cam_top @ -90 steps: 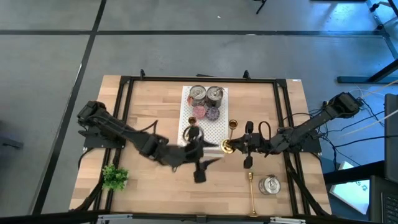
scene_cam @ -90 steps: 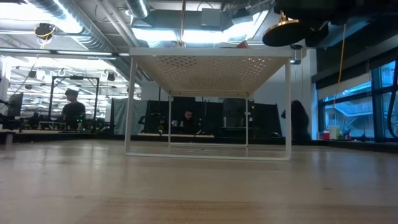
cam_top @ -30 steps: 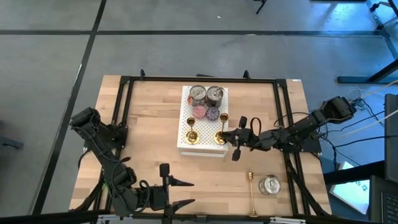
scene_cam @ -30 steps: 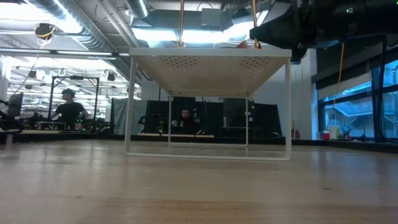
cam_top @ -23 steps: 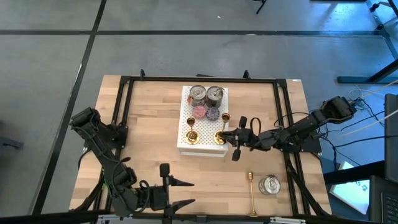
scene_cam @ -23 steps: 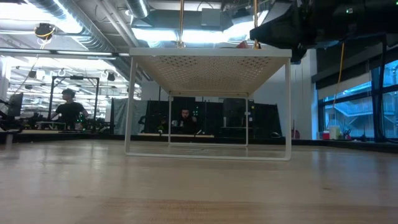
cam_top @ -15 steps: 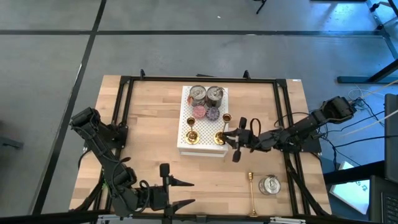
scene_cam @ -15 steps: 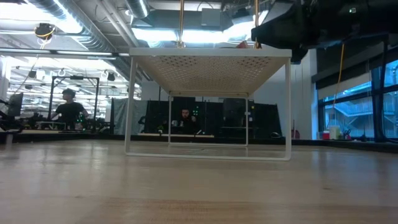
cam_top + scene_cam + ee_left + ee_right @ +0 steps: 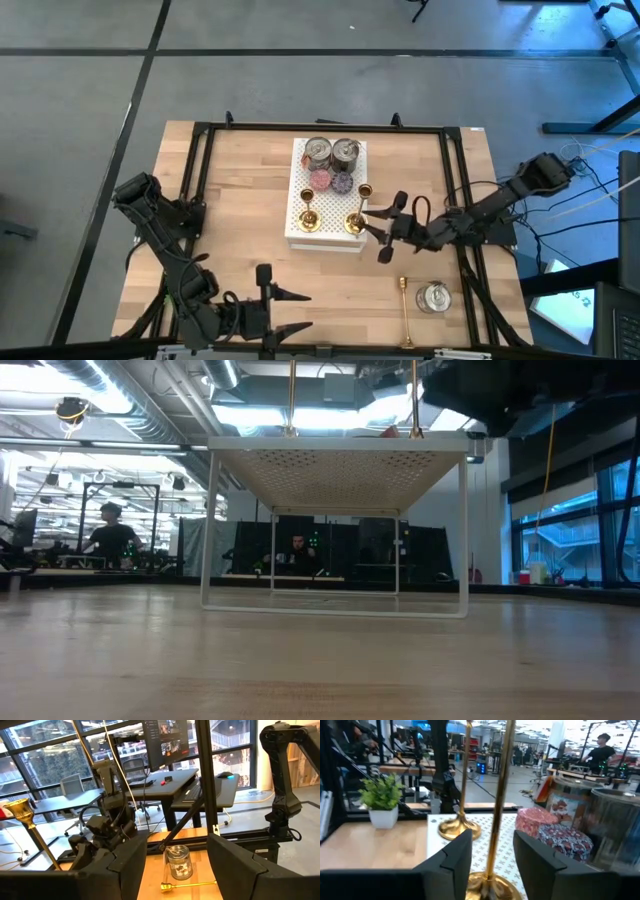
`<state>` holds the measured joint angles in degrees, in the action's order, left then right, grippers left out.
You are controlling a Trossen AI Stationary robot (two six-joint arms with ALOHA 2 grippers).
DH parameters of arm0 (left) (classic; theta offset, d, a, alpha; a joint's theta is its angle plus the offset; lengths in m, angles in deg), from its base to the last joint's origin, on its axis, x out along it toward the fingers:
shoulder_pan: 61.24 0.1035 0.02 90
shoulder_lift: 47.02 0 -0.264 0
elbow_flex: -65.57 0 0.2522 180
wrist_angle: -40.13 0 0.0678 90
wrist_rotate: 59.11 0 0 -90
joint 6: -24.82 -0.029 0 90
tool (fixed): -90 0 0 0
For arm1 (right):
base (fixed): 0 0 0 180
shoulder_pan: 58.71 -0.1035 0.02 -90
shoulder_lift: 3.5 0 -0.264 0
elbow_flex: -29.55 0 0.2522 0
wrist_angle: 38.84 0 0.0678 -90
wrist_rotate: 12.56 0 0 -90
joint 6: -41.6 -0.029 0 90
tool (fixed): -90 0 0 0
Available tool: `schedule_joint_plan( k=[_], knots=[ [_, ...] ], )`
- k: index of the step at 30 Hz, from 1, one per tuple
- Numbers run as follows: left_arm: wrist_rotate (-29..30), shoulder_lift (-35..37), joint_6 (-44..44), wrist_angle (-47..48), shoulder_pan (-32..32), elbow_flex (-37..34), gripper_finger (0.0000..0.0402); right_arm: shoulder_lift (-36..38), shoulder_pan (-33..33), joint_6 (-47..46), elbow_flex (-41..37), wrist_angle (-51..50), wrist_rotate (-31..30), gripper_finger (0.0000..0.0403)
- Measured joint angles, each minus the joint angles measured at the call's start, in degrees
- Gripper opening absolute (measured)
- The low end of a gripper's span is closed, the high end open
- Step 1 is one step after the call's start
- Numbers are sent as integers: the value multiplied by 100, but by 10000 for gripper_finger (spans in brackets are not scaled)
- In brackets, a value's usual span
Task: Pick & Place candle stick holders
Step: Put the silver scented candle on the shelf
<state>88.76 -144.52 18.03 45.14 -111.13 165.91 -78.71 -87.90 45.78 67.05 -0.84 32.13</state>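
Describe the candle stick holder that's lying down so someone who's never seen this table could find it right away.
Start at the white perforated stand in the middle of the wooden table, then look toward the table's front right, beside the lone glass jar. The gold candle stick holder there lies flat on the wood, while the other two stand upright on the stand.

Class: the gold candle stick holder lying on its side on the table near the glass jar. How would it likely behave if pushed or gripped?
The lying candle stick holder has a thin round stem, so a sideways push would probably roll it, curving around its wider base. Its shiny metal looks stiff and may slip between tool fingers.
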Motion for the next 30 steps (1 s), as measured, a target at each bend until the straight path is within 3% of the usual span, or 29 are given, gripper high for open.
schedule_joint_plan(
  k=[6,12,24,30],
  knots=[
    [122,0,1,135,-156,0,200,328,-388,42,0,1,-274,175],
    [289,-2,220,529,-465,0,202,598,-799,50,0,-6,-270,181],
    [409,-31,2122,2248,-752,-2,198,624,-1374,-132,0,-214,-253,181],
    [404,-196,2891,2873,-780,-2,198,624,-1502,-764,0,-589,-75,181]
  ],
)
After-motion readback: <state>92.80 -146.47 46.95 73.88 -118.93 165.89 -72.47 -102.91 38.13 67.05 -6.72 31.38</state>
